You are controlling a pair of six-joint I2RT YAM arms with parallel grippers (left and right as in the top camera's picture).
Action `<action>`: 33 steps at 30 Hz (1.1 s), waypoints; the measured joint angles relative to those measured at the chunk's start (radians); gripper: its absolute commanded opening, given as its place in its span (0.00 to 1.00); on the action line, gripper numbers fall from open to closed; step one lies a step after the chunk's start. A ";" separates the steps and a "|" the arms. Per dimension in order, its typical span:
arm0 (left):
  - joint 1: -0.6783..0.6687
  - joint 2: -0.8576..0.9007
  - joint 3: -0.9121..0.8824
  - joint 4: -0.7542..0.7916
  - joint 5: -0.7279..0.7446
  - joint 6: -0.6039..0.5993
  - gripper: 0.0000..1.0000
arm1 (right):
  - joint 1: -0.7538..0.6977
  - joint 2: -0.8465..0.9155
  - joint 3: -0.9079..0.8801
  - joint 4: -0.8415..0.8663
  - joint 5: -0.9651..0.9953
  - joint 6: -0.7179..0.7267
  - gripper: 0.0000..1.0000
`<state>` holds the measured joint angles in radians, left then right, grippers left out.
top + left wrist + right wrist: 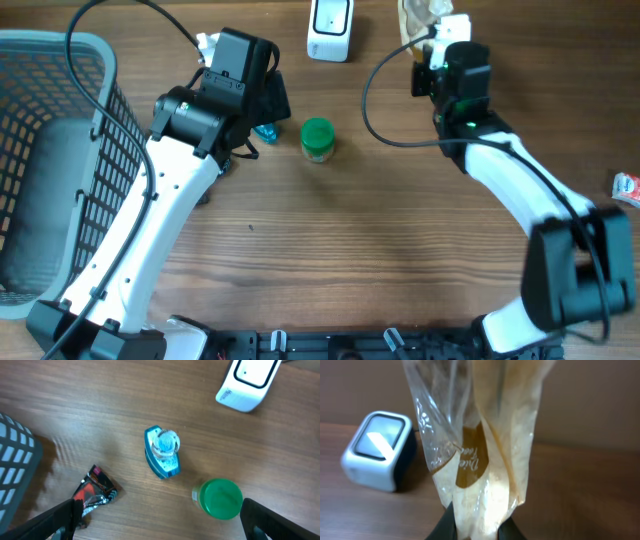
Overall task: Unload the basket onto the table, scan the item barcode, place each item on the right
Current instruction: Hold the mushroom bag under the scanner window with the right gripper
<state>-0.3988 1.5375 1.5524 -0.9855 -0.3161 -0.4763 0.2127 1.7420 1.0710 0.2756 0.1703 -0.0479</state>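
We have the right gripper (475, 527) pinched on the clear bag (480, 435) at the far edge, long axis straight out from the jaws, scanner (380, 450) just left; left gripper (160, 520) wide open, empty.

Soft, even overhead light; short, faint shadows lie on the tabletop (380, 250). At the right wrist, the clear bag (485, 445) glows washed-out and soft-focused. The left wrist view is sharp near the basket (15, 455).
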 measured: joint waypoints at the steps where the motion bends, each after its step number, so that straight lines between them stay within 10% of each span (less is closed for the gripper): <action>1: 0.000 0.000 0.000 0.003 -0.015 0.000 1.00 | 0.000 0.047 -0.010 0.116 0.015 -0.063 0.05; 10: 0.000 0.000 -0.001 0.056 -0.084 0.000 1.00 | 0.014 0.317 0.110 0.443 0.050 -0.511 0.05; 19: 0.000 0.000 -0.001 0.047 -0.084 0.000 1.00 | 0.064 0.499 0.415 0.368 0.037 -0.883 0.05; 33: 0.000 0.000 -0.001 0.009 -0.084 0.000 1.00 | 0.060 0.560 0.422 0.384 0.029 -1.461 0.05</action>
<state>-0.3988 1.5375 1.5517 -0.9764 -0.4004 -0.4763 0.2729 2.3024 1.4933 0.6594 0.1997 -1.5093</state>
